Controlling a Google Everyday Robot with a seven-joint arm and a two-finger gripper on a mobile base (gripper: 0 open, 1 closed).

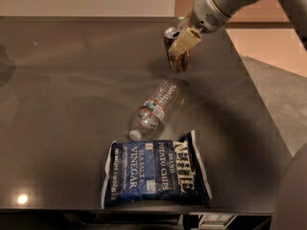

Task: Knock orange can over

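Note:
The orange can [178, 61] is held just above the back right of the dark table [72, 90]. It leans with its silver top toward the left. My gripper [183, 41] reaches in from the upper right and grips the can's upper part, covering some of it. A clear water bottle [153, 109] with a red-and-white label lies on its side just in front of the can.
A blue bag of Kettle salt-and-vinegar chips [156, 174] lies flat near the table's front edge. The table's right edge [261, 109] runs diagonally, with floor beyond it. A grey robot part fills the lower right corner [292, 195].

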